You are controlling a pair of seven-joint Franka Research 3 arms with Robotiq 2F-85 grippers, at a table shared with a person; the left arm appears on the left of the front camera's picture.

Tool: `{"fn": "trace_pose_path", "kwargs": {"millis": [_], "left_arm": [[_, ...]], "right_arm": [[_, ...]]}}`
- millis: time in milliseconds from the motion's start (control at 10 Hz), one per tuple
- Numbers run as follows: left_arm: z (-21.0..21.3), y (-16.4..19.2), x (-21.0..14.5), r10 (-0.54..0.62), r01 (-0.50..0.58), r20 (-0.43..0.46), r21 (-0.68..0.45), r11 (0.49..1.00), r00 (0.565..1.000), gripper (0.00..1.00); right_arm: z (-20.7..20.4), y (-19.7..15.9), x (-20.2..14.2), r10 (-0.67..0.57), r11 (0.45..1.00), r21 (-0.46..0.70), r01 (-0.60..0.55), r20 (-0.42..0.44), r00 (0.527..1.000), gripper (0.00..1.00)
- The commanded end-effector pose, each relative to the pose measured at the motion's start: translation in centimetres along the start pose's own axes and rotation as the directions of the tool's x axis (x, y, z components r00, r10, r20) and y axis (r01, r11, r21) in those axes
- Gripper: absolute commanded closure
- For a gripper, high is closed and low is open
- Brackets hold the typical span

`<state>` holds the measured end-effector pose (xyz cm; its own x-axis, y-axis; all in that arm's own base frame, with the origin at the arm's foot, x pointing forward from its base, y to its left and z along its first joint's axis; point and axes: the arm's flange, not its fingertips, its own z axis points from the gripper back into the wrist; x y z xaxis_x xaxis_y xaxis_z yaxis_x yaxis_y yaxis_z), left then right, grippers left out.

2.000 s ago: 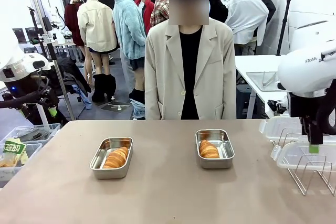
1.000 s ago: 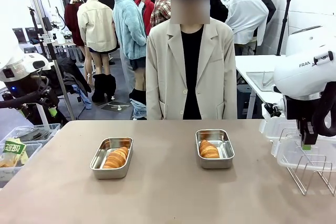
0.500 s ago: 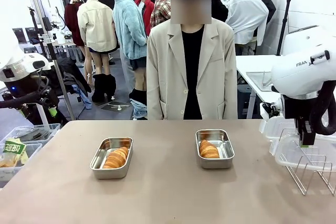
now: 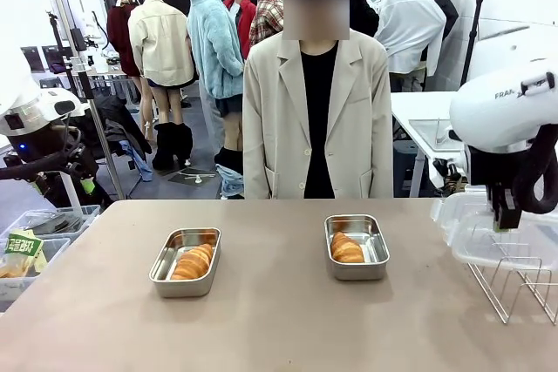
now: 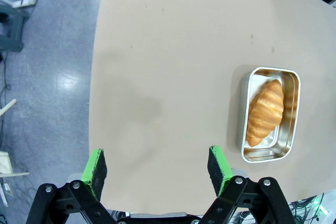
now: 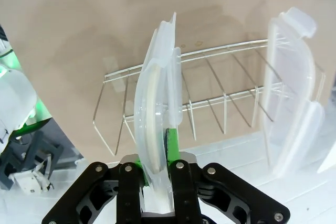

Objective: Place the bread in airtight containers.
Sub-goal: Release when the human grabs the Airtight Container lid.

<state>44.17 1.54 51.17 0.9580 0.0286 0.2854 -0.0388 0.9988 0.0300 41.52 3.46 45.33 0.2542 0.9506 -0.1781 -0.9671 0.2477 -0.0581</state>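
Right gripper (image 6: pixel 163 141) was clamped on a translucent lid (image 6: pixel 152 93), held on edge above the wire rack (image 6: pixel 210 77) at the table's (image 4: pixel 279 324) right edge (a second lid (image 6: pixel 294 87) stood on edge at one end of the rack). Left gripper (image 5: pixel 157 163) hung empty, jaws wide apart, over the table's left edge. Two open steel containers lay side by side, nearer the far edge: the left container (image 4: pixel 164 269) held the left roll (image 4: pixel 193 261), and the right container (image 4: pixel 377 246) held the right roll (image 4: pixel 347 249).
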Motion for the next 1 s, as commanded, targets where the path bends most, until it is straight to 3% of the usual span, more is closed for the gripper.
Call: {"fn": "trace_pose_path", "kwargs": {"millis": [0, 400, 900], "left_arm": [[0.1, 0.0, 0.1, 0.000, 0.000, 0.011, 0.001, 1.000, 1.000, 0.00], [0.1, 0.0, 0.1, 0.000, 0.000, 0.011, 0.001, 1.000, 1.000, 0.00], [0.1, 0.0, 0.1, 0.000, 0.000, 0.011, 0.001, 1.000, 1.000, 0.00]], "right_arm": [[4.5, 1.8, 1.2, 0.015, 0.995, -0.099, -0.008, 0.067, 0.998, 1.00], [11.4, 1.7, 8.6, 0.144, 0.906, -0.420, -0.060, 0.173, 0.974, 1.00], [14.1, -1.8, 20.3, 0.179, 0.879, -0.465, -0.109, 0.109, 0.978, 1.00]]}}
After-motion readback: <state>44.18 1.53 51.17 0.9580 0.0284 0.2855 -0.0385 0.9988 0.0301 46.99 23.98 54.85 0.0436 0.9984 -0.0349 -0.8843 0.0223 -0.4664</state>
